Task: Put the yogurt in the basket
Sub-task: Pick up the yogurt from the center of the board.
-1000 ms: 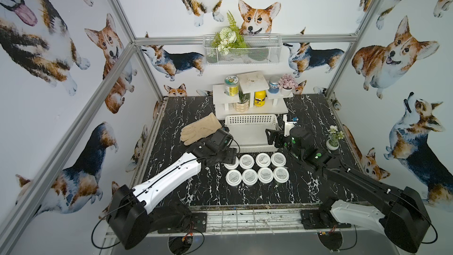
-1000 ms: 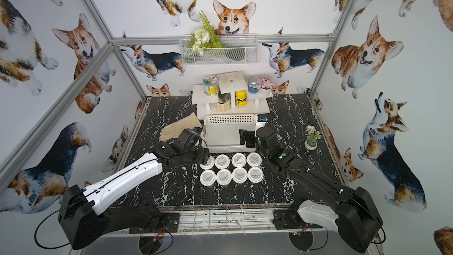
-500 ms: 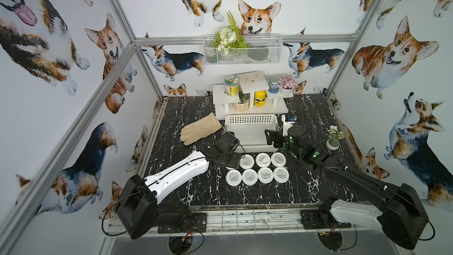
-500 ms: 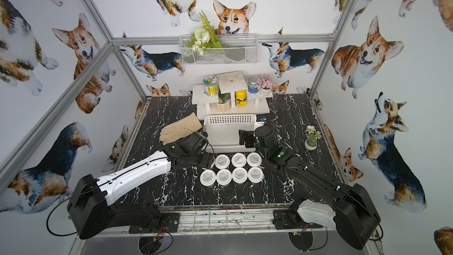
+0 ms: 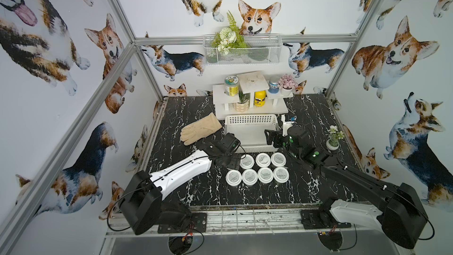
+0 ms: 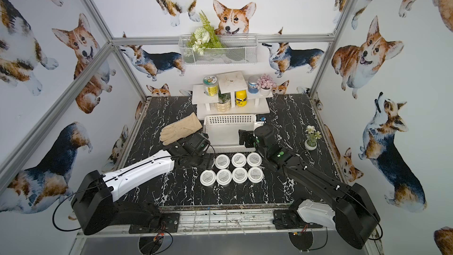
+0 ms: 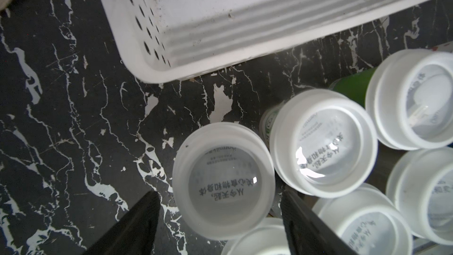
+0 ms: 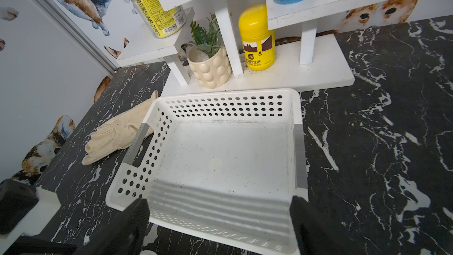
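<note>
Several yogurt jars with white lids (image 5: 263,160) (image 6: 238,160) stand in two rows on the black marble table, in front of the white perforated basket (image 5: 250,118) (image 6: 229,118), whose floor is bare. My left gripper (image 5: 231,163) (image 6: 206,162) covers the back-left jar in both top views. In the left wrist view that jar (image 7: 223,180) sits between my left gripper's (image 7: 220,207) black fingers (image 7: 144,217), open, with a gap on each side. My right gripper (image 5: 269,136) (image 8: 218,201) hovers open over the basket's (image 8: 220,109) near right end, holding nothing.
A beige glove (image 5: 199,130) lies left of the basket. Behind it stands a white tiered shelf (image 5: 252,112) with a yellow-labelled jar, a yellow bottle (image 8: 256,38) and a potted plant. A small flower pot (image 5: 333,141) sits at the right. A wire basket hangs on the back wall.
My left arm has swung right so its gripper now covers the back-left jar, and its jaws have spread wider. The right arm has hardly moved.
</note>
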Available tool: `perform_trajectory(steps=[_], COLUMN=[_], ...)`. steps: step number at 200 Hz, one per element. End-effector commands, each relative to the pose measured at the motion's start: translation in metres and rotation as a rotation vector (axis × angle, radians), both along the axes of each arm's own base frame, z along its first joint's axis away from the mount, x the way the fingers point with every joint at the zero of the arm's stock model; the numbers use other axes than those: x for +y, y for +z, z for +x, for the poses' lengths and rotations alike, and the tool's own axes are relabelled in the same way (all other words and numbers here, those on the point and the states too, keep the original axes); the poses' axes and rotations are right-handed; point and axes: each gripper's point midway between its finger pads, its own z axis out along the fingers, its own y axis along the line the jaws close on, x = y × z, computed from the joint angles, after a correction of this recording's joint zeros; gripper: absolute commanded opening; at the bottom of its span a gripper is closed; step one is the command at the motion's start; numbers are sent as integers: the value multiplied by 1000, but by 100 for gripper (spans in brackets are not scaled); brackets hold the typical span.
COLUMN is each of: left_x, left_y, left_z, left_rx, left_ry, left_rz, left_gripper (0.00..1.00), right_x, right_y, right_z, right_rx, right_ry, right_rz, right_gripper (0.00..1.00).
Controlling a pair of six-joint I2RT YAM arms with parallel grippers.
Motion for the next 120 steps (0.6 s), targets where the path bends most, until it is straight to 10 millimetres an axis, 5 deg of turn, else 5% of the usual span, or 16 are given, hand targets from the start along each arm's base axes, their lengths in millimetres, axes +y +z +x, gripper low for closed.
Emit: perform_trajectory(steps=[1, 45, 120], left_x=[-2, -3, 2], left_y=[0, -7, -7], left_z=[3, 3, 5], left_rx=[-10, -5, -15], left_ry=[-1, -6, 2], left_rz=[9, 53, 90], left_gripper=[81, 71, 70], right_x=[2, 1, 2], right_y=[4, 3, 4], right_z=[2, 2, 3], right_rx=[-11, -9, -10], right_ry=[8, 5, 8], right_rz=[-5, -6, -7], right_gripper=[95, 95, 95])
